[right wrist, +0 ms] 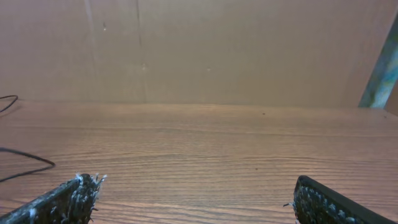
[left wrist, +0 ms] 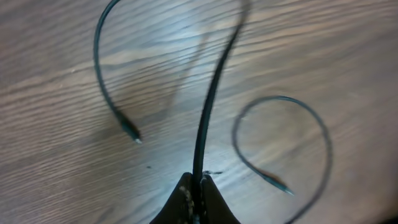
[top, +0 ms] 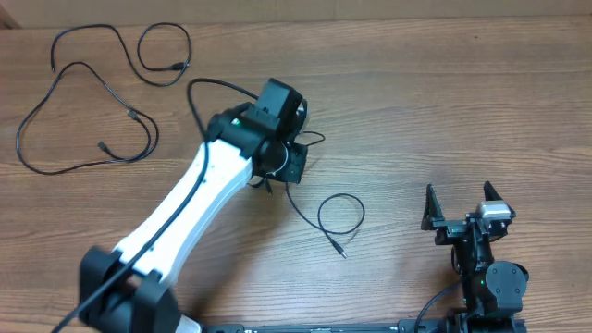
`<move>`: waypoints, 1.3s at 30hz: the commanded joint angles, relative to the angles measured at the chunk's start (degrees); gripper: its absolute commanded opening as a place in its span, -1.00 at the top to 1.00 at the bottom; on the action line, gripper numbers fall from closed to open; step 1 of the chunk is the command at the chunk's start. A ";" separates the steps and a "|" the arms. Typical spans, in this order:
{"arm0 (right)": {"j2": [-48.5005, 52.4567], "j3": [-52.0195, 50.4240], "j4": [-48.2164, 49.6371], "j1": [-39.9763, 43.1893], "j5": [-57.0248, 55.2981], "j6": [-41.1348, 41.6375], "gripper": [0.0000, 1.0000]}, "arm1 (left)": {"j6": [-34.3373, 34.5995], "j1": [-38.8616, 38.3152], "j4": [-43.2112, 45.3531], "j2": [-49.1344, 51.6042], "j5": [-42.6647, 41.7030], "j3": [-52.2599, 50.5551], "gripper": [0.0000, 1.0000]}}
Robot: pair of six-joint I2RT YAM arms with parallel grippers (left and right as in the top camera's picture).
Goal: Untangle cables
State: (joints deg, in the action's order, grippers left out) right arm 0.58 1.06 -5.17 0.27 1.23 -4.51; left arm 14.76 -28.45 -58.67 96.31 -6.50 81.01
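Wooden worktop (top: 444, 92): left pincer (left wrist: 196, 186) clamped shut on one thin black cable (left wrist: 208, 106). Right pincer (right wrist: 196, 199), well apart from left pincer, stands wide, holding nothing; open wood between.

Left arm (top: 190, 203): stretched out diagonally, wrist bent down.
Left gripper (left wrist: 196, 186): pinched tight on a cable (left wrist: 208, 106).
Right arm (top: 487, 276): folded near base.
Right gripper (right wrist: 199, 208): jaws wide apart.

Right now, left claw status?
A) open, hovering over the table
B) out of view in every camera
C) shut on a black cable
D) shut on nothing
C: in the left wrist view the left claw has its fingers pinched together on a cable that runs out from between them across the table.
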 commanded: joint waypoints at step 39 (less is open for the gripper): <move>-0.42 -0.59 0.35 -0.26 -0.09 0.17 -1.00 | 37.33 -10.29 -1.90 7.58 -0.22 -12.11 -0.86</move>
State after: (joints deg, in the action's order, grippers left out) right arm 0.58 1.06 -5.17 0.27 1.23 -4.51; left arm 38.50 -37.65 -61.04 103.22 -10.28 70.37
